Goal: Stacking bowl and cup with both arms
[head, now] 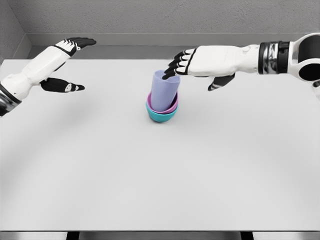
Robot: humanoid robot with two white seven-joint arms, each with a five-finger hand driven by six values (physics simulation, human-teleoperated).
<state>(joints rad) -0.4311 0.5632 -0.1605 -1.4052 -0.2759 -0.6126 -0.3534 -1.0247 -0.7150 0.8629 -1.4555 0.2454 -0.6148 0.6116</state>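
Lavender cup (164, 90) sits tilted in pink bowl (173, 106), nested in teal bowl (162, 117), mid-desk (160, 180); right hand (200, 62) fingers spread at cup rim, likely letting go; left hand (67, 65) open, well clear

Bright, even, sharp render; soft faint shadows fall on the white table (160, 175).

A lavender cup (165, 90) is sitting tilted inside a pink bowl (172, 107) nested in a teal bowl (162, 116) on the white table (150, 175). The right hand (192, 62) is hovering open-fingered at the cup's rim; the left hand (67, 57) is hanging open, well apart.
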